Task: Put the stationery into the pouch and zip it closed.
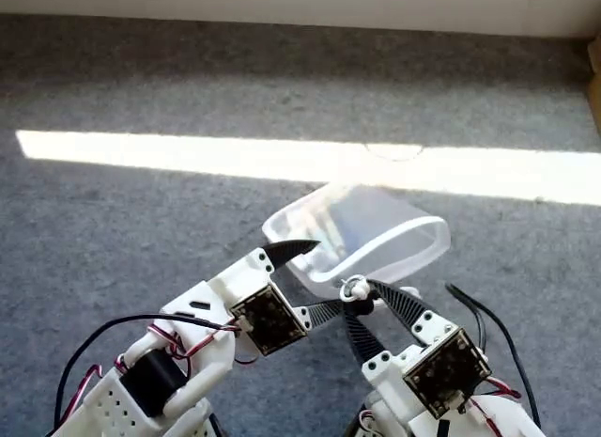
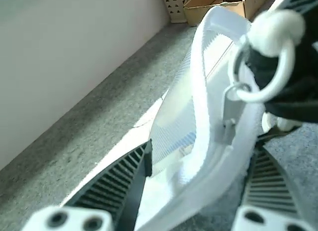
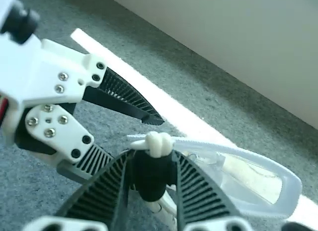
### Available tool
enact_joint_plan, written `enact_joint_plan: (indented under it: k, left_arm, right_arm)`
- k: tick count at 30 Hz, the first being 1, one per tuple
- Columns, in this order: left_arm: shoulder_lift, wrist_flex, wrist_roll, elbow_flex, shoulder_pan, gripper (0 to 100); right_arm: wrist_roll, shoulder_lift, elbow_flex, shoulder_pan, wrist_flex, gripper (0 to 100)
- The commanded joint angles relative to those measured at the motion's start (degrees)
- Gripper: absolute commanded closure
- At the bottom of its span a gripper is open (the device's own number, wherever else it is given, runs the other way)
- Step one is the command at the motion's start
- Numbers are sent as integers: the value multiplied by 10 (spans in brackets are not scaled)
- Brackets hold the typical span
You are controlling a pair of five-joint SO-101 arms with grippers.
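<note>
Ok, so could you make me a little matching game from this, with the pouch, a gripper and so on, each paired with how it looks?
Things:
1. pouch
2. right gripper
3. zipper pull
4. sunlight stripe

Descriptions:
a. white ring with a knot
b. lying across the grey carpet
c. see-through and unzipped
d. clamped shut

Pairs: 1-c, 2-d, 3-a, 4-b.

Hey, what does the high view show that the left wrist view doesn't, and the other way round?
Only the high view shows a looping black cable and the whole pouch held above the carpet. Only the left wrist view shows a perforated basket by the wall. Both show the pouch's end inside the left pincer, and the right pincer shut on the zipper pull.
</note>
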Motion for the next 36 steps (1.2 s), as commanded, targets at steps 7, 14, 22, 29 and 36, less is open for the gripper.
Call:
enact_joint_plan:
  k: [7, 14, 22, 29, 36]
  left_arm:
    - [-7, -12, -4, -4, 6, 812]
    - [-7, -12, -4, -4, 6, 839]
    - [-8, -12, -3, -8, 6, 934]
    - [-84, -8, -1, 0, 6, 994]
    - [-150, 34, -1, 26, 7, 994]
  right_arm:
    - [5, -1, -30, -7, -1, 994]
    - [5, -1, -30, -7, -3, 994]
    - [4, -1, -28, -6, -5, 994]
    - [4, -2, -27, 11, -22, 994]
    - [0, -2, -6, 84, -78, 994]
